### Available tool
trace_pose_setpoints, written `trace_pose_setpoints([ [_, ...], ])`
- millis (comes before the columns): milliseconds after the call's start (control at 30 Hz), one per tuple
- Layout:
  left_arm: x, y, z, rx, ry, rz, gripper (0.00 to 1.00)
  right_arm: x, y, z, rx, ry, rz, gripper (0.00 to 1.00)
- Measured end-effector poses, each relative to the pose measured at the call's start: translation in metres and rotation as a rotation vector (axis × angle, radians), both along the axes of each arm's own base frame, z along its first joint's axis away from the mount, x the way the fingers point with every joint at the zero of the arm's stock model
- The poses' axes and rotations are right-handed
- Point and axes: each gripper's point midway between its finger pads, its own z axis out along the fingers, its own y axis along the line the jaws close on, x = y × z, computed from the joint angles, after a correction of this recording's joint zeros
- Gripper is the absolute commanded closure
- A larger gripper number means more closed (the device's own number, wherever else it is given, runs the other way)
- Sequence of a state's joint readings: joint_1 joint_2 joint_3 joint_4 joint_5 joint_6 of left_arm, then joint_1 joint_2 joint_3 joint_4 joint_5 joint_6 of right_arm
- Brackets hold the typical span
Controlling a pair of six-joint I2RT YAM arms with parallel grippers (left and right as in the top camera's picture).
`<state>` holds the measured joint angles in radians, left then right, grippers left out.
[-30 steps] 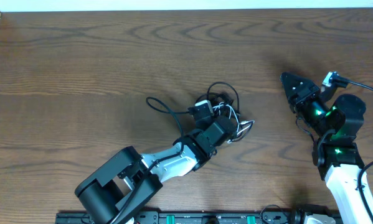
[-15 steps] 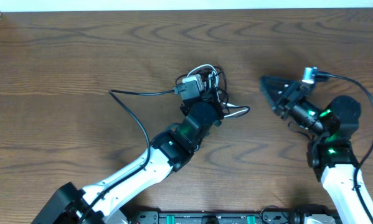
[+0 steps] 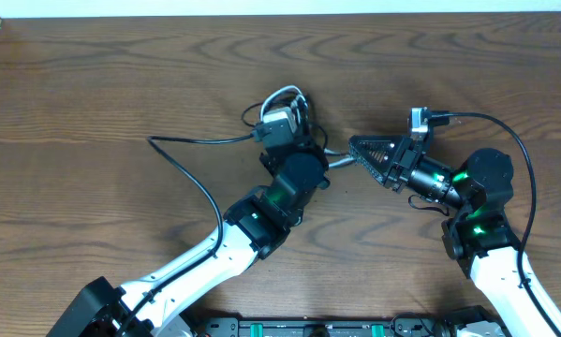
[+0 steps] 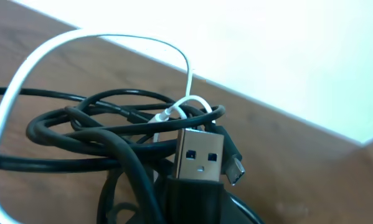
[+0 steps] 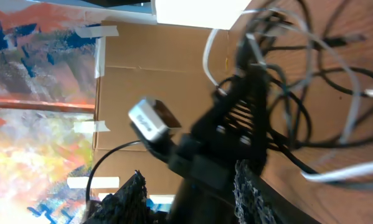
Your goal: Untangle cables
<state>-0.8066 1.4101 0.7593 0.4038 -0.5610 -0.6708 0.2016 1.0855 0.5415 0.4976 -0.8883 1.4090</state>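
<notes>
So the cables [image 3: 290,99] are a small black-and-white knot above the middle of the wooden table [image 3: 121,75], a bit toward the far edge, sitting right at the tip of the left gripper [image 3: 295,131]. That gripper is clamped down tight, and as far as I can tell it's pinching the bundle itself. The fingers are buried under the cords in the overhead view, so I can't say which strand it has. From the left wrist cam the tangle [image 4: 111,134] fills the frame: several black loops wound over each other, with one thin white cord arcing up and over them and dipping into the knot. A silver USB-A plug [image 4: 198,155] stands upright front and centre, with a smaller plug [image 4: 236,168] just beside it on the right. The right gripper [image 3: 357,148] comes in from the right and points straight at the bundle, tips very near it. A pale strand [image 3: 340,158] runs from the knot toward those tips, but I can't tell if it's touching. In the right wrist view the textured fingers [image 5: 129,199] sit partway apart, and I don't see anything gripped between them. Past them the looping cords [image 5: 286,93] hang in the air above the wood. The left arm's own black lead [image 3: 198,183] trails off to the left across the table.
</notes>
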Motion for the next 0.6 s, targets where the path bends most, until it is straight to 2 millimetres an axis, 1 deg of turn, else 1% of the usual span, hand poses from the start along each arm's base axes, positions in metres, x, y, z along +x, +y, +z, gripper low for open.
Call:
trace_pose_setpoints([
  [133,0.002,0.003,0.023,-0.053,-0.069,0.025,0.92,0.001,-0.001,-0.005,-0.006,0.025,-0.011,0.57],
  [300,-0.007,0.002,0.049,-0.104,-0.125,0.018,0.92,0.003,-0.002,-0.005,-0.007,0.028,-0.021,0.57],
  [600,-0.024,-0.003,0.078,-0.161,-0.174,-0.019,0.92,0.004,-0.002,-0.005,-0.007,0.028,-0.027,0.57],
])
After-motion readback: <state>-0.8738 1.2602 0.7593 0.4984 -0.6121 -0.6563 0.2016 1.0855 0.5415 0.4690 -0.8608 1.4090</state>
